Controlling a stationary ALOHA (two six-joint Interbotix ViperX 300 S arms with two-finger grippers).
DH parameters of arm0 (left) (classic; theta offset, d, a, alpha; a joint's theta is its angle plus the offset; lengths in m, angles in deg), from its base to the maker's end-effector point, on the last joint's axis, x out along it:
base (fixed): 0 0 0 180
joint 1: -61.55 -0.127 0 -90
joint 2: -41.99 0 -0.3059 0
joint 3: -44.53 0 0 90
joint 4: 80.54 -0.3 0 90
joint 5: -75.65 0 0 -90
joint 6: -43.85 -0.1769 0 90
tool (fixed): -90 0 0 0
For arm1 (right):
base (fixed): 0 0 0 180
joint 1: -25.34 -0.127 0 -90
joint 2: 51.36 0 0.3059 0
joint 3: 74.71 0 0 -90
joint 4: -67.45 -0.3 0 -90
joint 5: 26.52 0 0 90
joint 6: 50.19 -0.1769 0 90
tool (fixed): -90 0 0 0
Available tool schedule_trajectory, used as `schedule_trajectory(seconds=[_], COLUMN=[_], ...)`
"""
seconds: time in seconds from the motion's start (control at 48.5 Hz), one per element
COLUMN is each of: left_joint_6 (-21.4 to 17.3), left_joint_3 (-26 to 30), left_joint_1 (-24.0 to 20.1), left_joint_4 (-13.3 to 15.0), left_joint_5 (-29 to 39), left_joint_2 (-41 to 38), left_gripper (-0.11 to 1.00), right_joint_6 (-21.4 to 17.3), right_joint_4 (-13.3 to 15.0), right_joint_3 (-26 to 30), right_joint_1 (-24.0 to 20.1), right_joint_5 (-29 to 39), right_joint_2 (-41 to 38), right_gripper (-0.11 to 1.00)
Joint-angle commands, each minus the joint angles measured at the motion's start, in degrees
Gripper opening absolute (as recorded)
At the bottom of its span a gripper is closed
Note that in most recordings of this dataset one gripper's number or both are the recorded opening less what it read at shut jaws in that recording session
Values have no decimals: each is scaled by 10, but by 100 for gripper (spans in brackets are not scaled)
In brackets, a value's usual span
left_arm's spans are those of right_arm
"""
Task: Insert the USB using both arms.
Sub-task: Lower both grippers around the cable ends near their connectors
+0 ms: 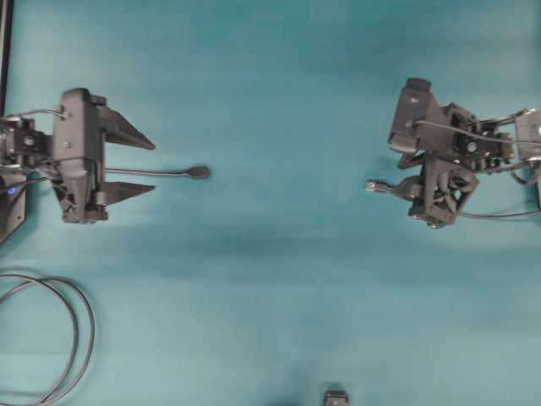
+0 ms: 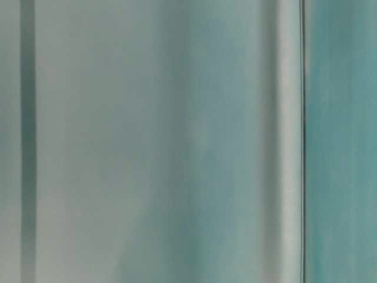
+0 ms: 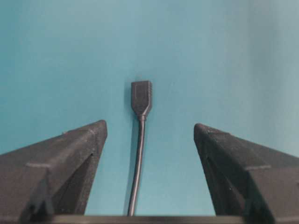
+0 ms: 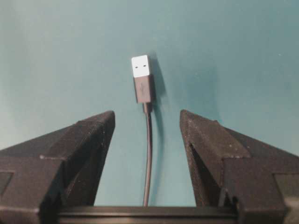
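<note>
Teal table (image 1: 279,279) open mid-span | USB (image 4: 142,79) unheld | both pincers wide | table-level view blurred

Teal table surface (image 1: 279,76) fills the overhead view, plain and even in colour. Down in the lower left corner, a coiled dark cable loop (image 1: 72,338) lies flat, running off the edge of the picture. At the bottom edge, near the middle, a small dark object (image 1: 336,397) peeks in, too cut off to name. Over on the far left, a dark vertical strip (image 1: 5,51) lines the edge. The table-level view shows only blurred grey-teal bands.
</note>
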Motion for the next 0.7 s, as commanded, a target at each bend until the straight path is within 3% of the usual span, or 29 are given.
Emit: schedule_trajectory(seconds=[0.0,0.371,0.681], left_joint_6=[-10,-10,-10], left_joint_3=[21,49,54], left_joint_1=[-3,-2,0], left_joint_4=[-2,-2,-2], left_joint_5=[-5,-6,-6], left_joint_2=[-21,-83,-91], left_gripper=[88,88,88], right_joint_6=[1,4,4], right_joint_4=[2,2,21], right_joint_3=[24,36,45], right_joint_1=[-4,-17,-17], right_joint_5=[-1,2,2], right_joint_2=[-11,-74,-94], right_gripper=[61,60,56])
